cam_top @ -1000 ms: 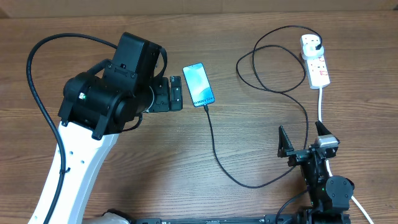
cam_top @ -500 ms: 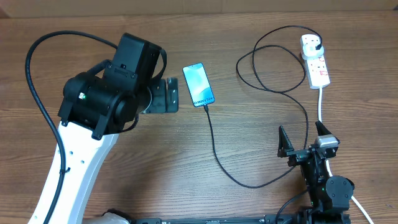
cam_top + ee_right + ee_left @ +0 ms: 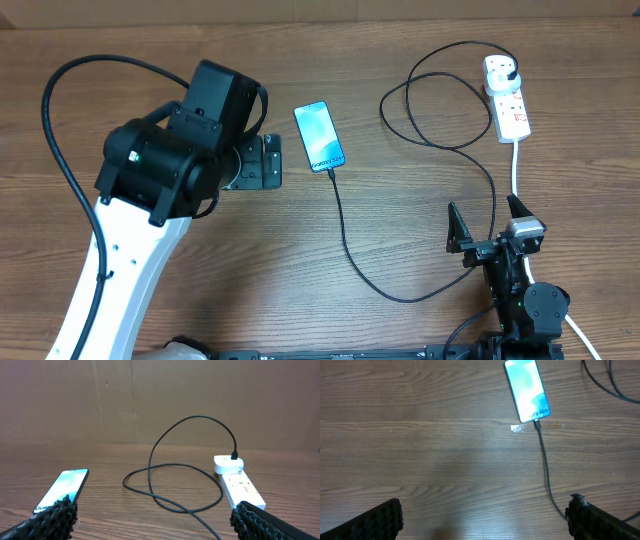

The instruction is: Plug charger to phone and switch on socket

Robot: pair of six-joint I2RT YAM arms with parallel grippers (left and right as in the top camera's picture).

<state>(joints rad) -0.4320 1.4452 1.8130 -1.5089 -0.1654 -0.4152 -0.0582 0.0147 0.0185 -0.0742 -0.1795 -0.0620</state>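
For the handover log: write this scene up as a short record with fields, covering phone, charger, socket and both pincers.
phone: lying flat, screen up and lit
charger: tip in the phone's lower end, white plug in the socket
socket: far right; switch position too small to tell
left pincer: open, empty, beside the phone, not touching it
right pincer: open, empty, pointing toward the socket

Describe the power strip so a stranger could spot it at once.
On the wooden table, look to the far right, well past the phone. There lies the socket, a white elongated strip with red marks on top. Unlike the thin black charger looping beside it, it is a rigid white block trailing a thick white cord.
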